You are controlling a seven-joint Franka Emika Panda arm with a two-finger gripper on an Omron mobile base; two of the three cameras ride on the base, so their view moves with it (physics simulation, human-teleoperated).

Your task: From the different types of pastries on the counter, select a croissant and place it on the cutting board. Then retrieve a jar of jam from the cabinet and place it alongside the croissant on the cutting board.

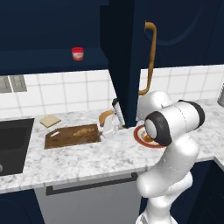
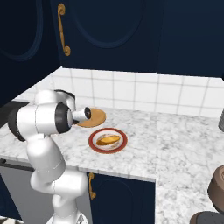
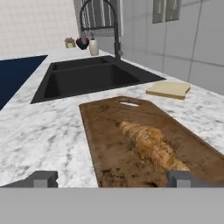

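The speckled golden-brown croissant [image 1: 83, 130] [image 3: 151, 146] lies on the dark brown cutting board [image 1: 65, 139] [image 3: 109, 131], free of any grip. My gripper [image 1: 107, 129] [image 3: 113, 179] hovers low at the board's right end and is open. Its fingertips [image 3: 181, 178] stand wide apart with nothing between them, the croissant just ahead. The red-lidded jar of jam [image 1: 77, 53] stands on the shelf of the open navy cabinet [image 1: 52, 26], up and left of the gripper. On the counter [image 1: 87, 157], the golden-orange pastry [image 2: 108, 140] rests on a red-rimmed plate [image 2: 94, 146], and the tan bread slice [image 1: 50, 120] [image 3: 168, 89] lies beyond the board.
The open cabinet door [image 1: 127, 65] with its orange-brown handle [image 1: 151, 57] juts out right above the gripper. A round tan plate [image 1: 105, 116] [image 2: 94, 117] sits behind the hand. The black sink [image 1: 13, 140] [image 3: 87, 78] with its faucet [image 3: 116, 30] lies left of the board.
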